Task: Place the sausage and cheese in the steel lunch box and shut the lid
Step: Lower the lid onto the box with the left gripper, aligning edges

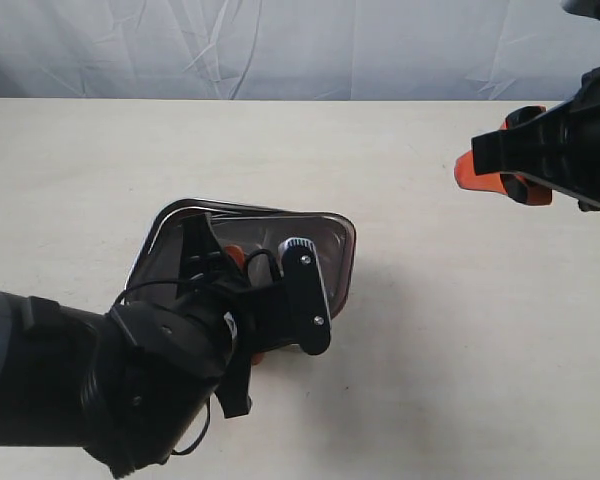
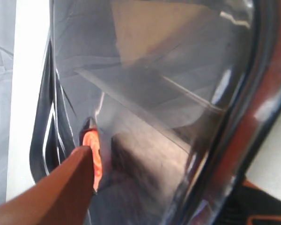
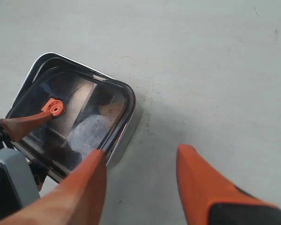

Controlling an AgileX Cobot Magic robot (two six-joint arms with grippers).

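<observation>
Closest to me is my left gripper [image 2: 165,179]. One orange finger [image 2: 61,192] lies on the lid [image 2: 168,93], tip right at the little orange tab [image 2: 96,161]. The other finger is down in the lower right corner of that view, past the lid's rim. So those jaws are spread wide with the lid's edge between them, and they don't look like they're pinching it.

The lid sits askew on the box [image 3: 127,129], not lined up with the steel rim. It's smoky, so only murky shapes show through, and I can't pick out the sausage or cheese.

My right gripper [image 3: 143,152] hangs over the table [image 3: 201,70], jaws apart with nothing between them, well off from the box.

In the exterior view the box is left of centre, half under my left arm [image 1: 100,380], with the right gripper up in the upper right corner. A wrinkled grey sheet [image 1: 280,45] runs along the top edge behind the table.
</observation>
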